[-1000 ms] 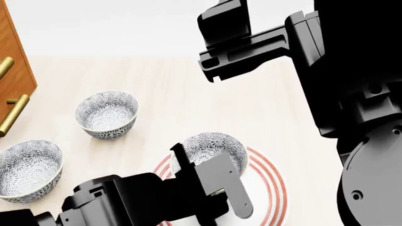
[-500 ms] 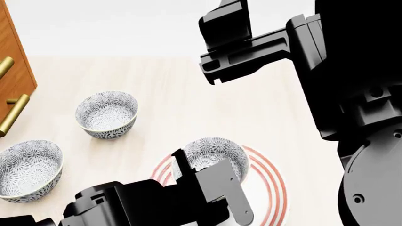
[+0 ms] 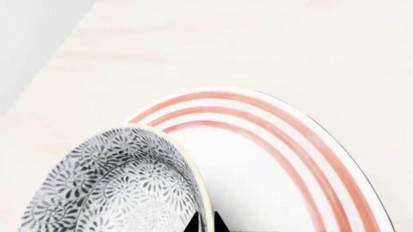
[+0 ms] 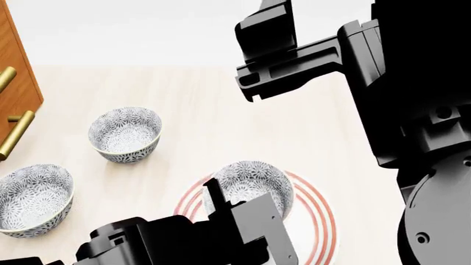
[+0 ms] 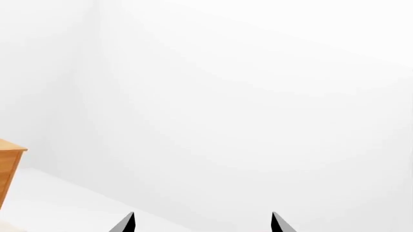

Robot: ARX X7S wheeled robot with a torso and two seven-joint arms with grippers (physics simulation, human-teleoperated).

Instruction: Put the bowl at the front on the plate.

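The blue-grey floral bowl sits over the back part of the white plate with red rings; whether it rests on the plate I cannot tell. My left gripper is shut on the bowl's near rim, one finger inside and one outside. In the left wrist view the bowl overlaps the plate, and the left gripper pinches the cream rim edge between both dark tips. My right gripper hangs high above the table, away from the bowl. Seen from its wrist, the right gripper is open on nothing and faces a white wall.
Two matching floral bowls stand on the pale wooden table, one at mid left and one at the near left. A wooden cabinet with brass handles borders the left edge. The right arm's black body fills the right side.
My left gripper and the bowl have shifted slightly down and right over the plate. The right arm has barely moved.
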